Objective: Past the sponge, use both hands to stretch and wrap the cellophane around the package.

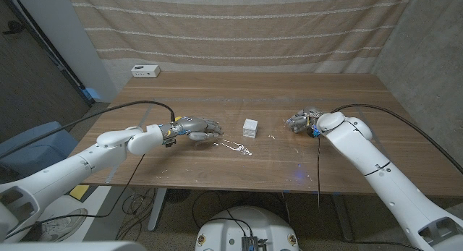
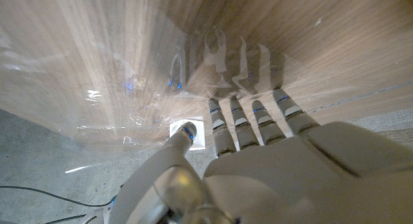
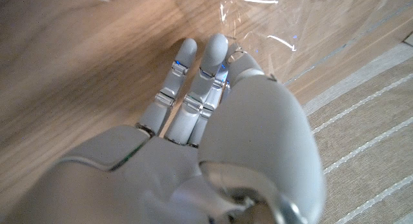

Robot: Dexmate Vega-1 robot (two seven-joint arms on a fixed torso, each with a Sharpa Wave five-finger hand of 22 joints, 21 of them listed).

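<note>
The package (image 1: 250,128), a small white box, stands mid-table; it also peeks past my thumb as the package (image 2: 195,135). Clear cellophane (image 1: 235,146) lies crinkled just in front of it, glinting toward both hands. My left hand (image 1: 197,129) reaches in from the left with its fingers stretched toward the box. The cellophane (image 2: 97,75) spreads taut ahead of the left hand (image 2: 258,166), whose thumb stands apart from the fingers. My right hand (image 1: 302,121) sits to the right of the box. Its fingers (image 3: 193,88) are curled in, thumb closed against them, with the cellophane (image 3: 271,24) at the tips; a grip there is unclear.
A small white device (image 1: 145,71) sits at the table's back left corner. A striped curtain (image 1: 239,27) hangs behind the wooden table (image 1: 347,99). Black cables run along both arms.
</note>
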